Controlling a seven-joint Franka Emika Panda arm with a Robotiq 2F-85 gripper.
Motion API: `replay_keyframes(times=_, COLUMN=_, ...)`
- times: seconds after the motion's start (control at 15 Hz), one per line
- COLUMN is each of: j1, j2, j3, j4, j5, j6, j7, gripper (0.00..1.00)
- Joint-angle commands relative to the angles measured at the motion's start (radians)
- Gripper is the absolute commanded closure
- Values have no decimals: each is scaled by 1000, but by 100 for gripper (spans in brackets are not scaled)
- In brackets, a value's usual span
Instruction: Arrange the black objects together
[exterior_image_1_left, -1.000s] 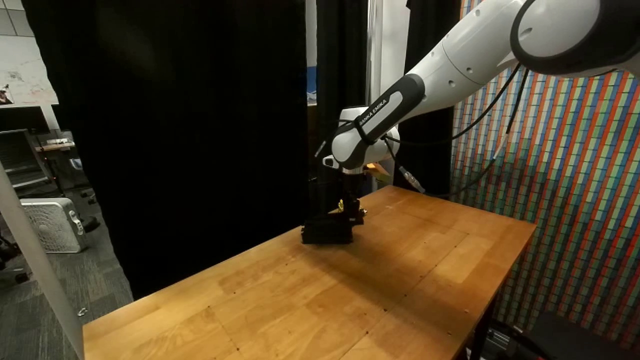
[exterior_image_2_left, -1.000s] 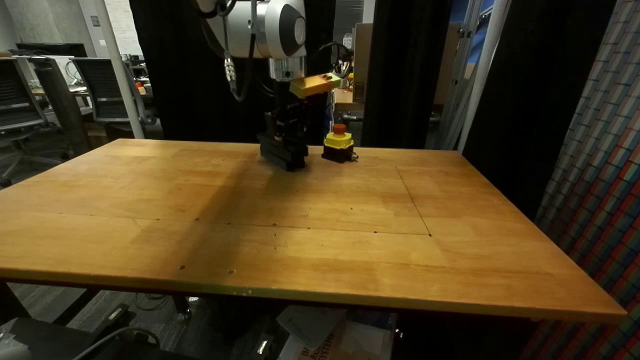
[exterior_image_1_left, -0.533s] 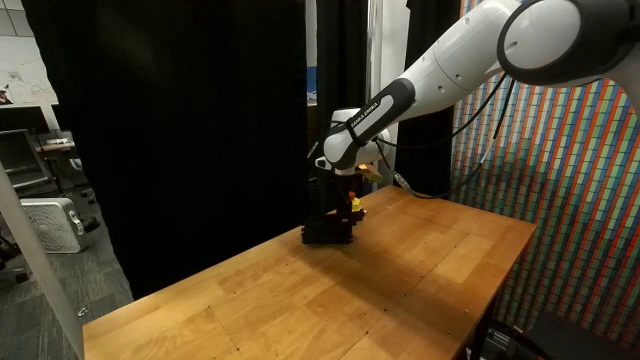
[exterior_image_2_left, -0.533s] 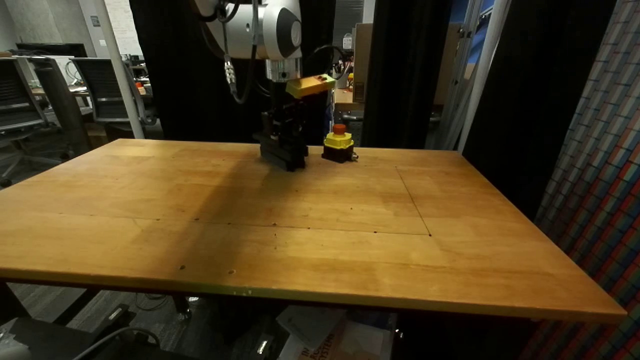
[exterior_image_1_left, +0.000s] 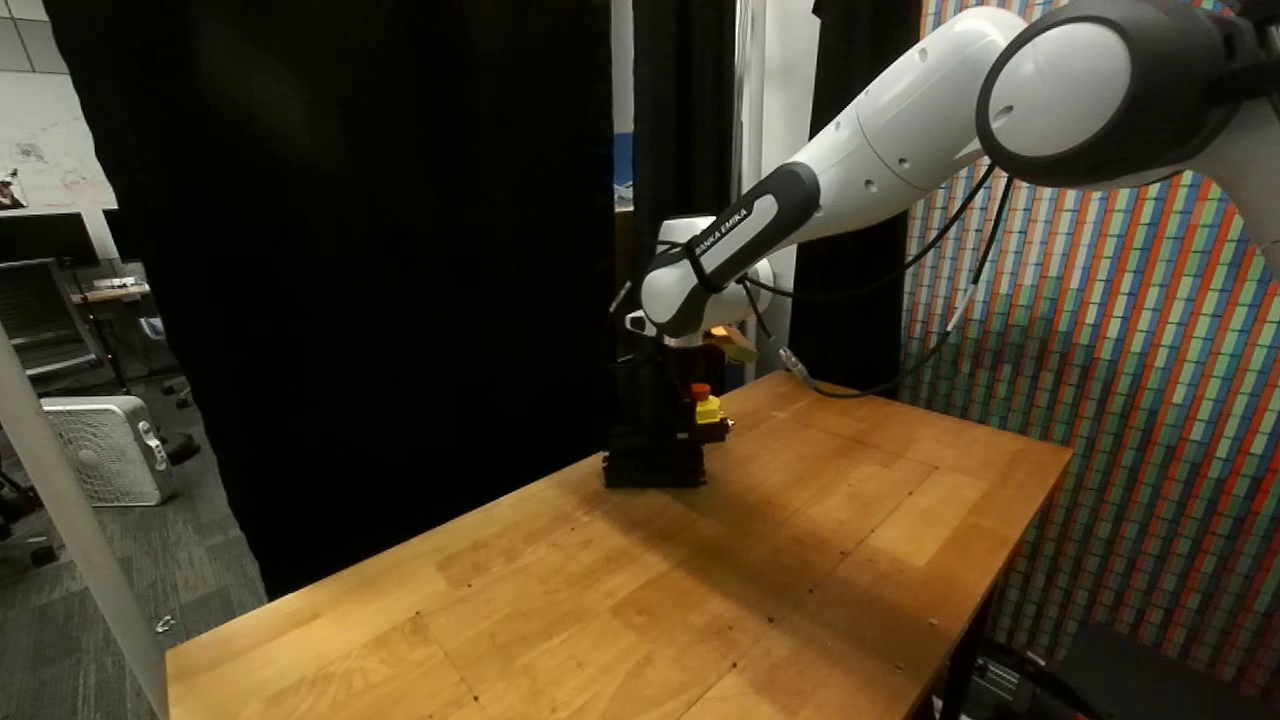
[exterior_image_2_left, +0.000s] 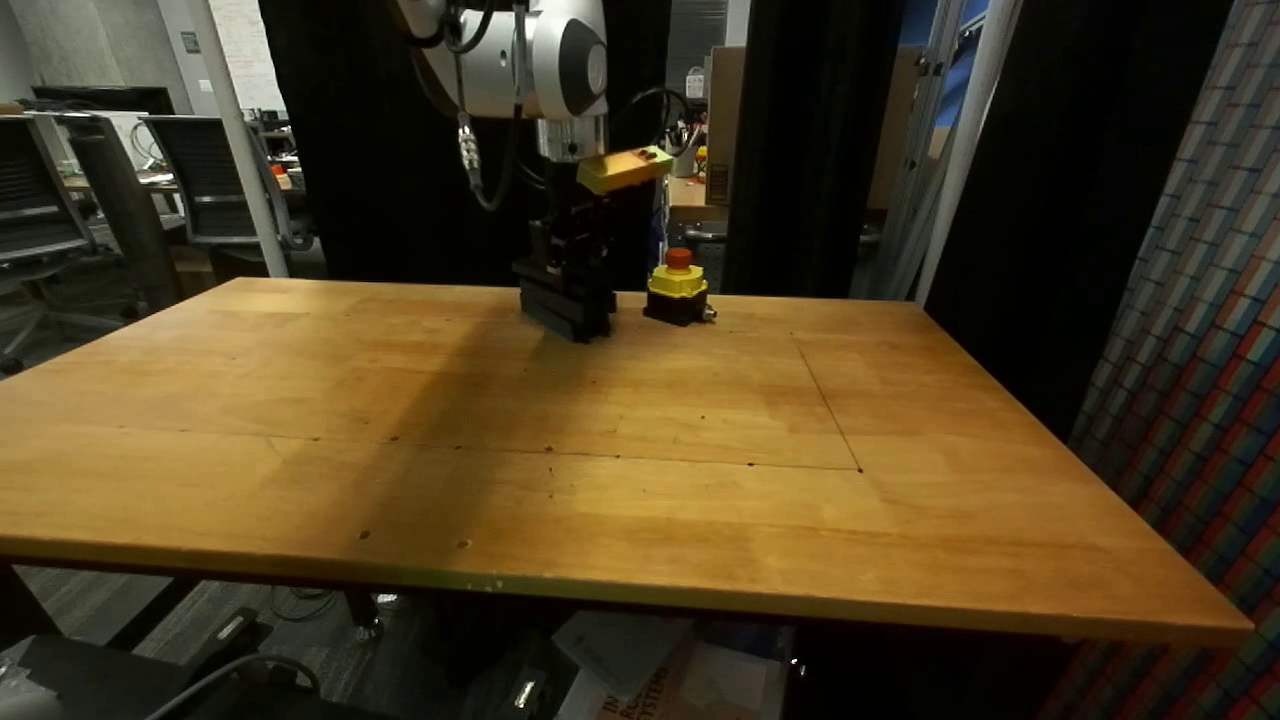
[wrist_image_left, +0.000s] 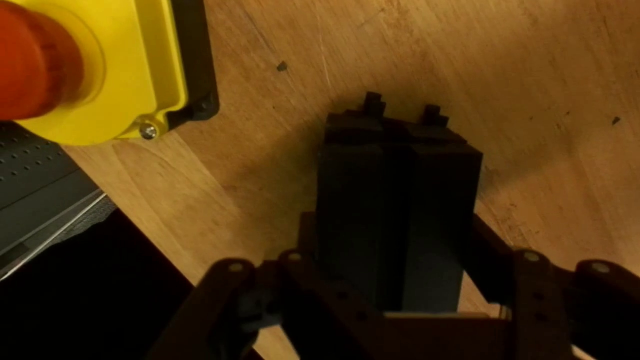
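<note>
Jaws of the gripper (wrist_image_left: 392, 235) pinch two upper black bars (wrist_image_left: 352, 210), side by side, by their outer flanks, presumably to square them over the lower black bars (exterior_image_1_left: 655, 470) beneath; outside the jaws, a yellow-and-red button box (wrist_image_left: 122, 67) stands apart, seemingly uninvolved.

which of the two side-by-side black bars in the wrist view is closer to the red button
The left bar in the wrist view: it is on the side toward the red button, while the right bar lies farther off.
</note>
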Motion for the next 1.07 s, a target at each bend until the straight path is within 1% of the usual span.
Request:
replay_keyframes(times=0.0, j1=1, j2=15, j3=2, j4=49, j5=-12, j6=-55, j7=14, gripper=55)
replay_keyframes(times=1.0, j1=-8, j2=22, j3=11, j4=61, j5=16, j6=-68, j7=89, gripper=55)
